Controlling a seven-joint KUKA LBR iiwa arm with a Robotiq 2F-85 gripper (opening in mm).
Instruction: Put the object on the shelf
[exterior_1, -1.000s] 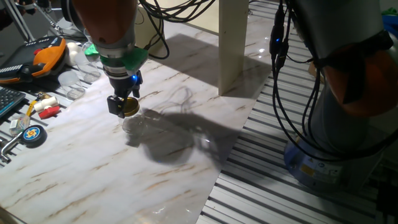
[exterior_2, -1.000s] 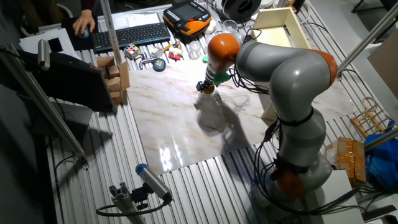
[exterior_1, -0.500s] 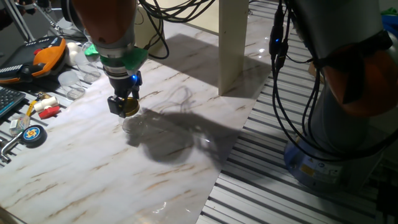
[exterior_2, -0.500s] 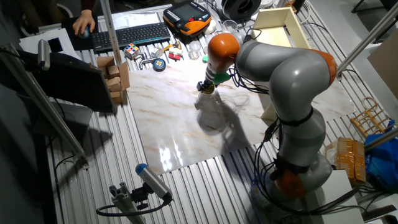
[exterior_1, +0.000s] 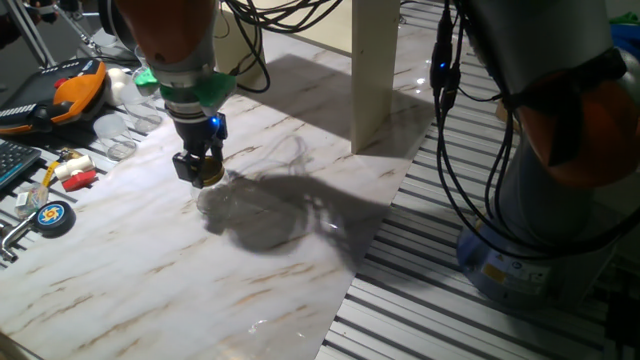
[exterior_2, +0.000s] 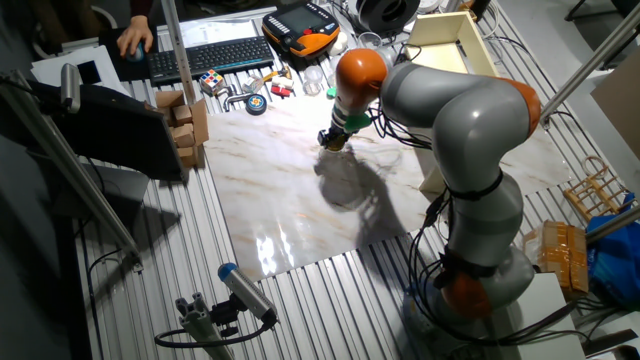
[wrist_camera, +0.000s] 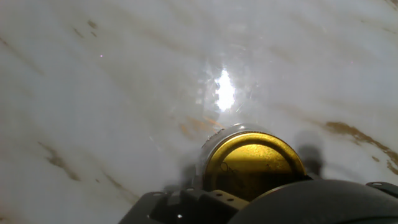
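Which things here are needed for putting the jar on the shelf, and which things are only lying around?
Needed:
- glass jar with gold lid, at the gripper
- cream shelf

Lying around:
- orange-and-black handheld controller
- keyboard
- blue-and-yellow round disc
- cardboard boxes

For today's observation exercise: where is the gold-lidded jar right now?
The jar sits between the gripper fingers on the marble table, left of the shelf leg; the hand view shows its gold lid close up.

A robotics lab: a marble-topped desk (exterior_2: 290, 210) on ribbed aluminium framing, a keyboard (exterior_2: 212, 55), an orange control handset (exterior_2: 305, 28), scattered tools and hanging cables (exterior_1: 452, 130).
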